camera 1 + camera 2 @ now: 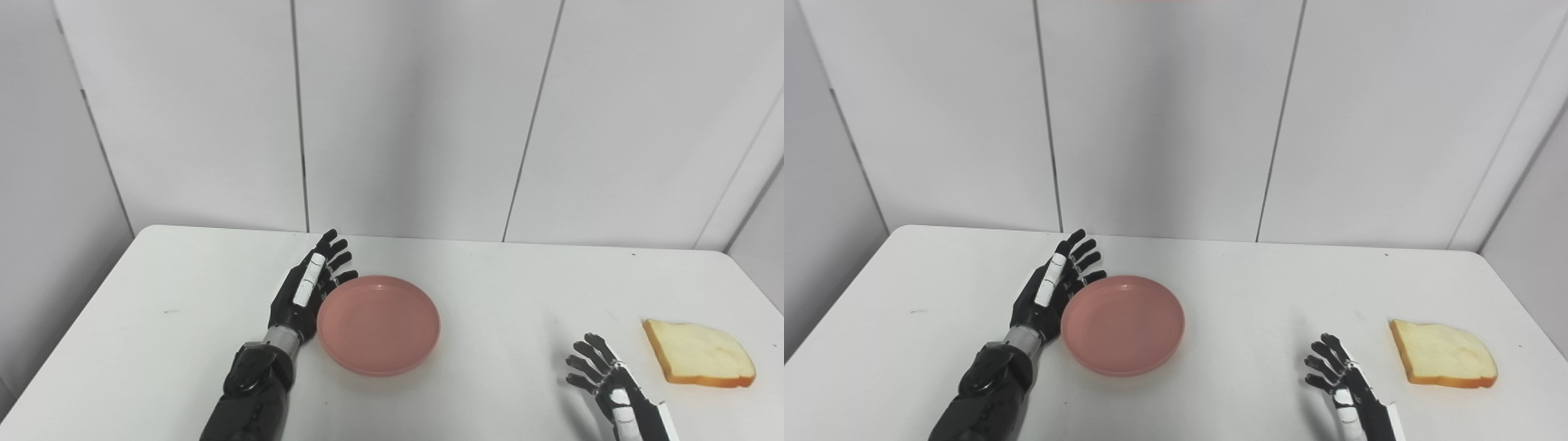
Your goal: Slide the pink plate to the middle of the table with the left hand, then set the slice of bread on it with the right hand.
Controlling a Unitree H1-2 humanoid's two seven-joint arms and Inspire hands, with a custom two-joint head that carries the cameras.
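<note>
Pink plate, pale bread, white table

The plate is plain salmon pink; the bread is cream with a golden-brown crust; the table is white; both hands are black with white patches.

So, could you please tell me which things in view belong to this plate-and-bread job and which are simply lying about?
Part of the job:
- pink plate, empty, near the table's middle
- slice of bread, flat on the table at the right
- left hand, open, against the plate's left rim
- right hand, open, left of the bread

Just there:
- white table; no stray items visible
</note>
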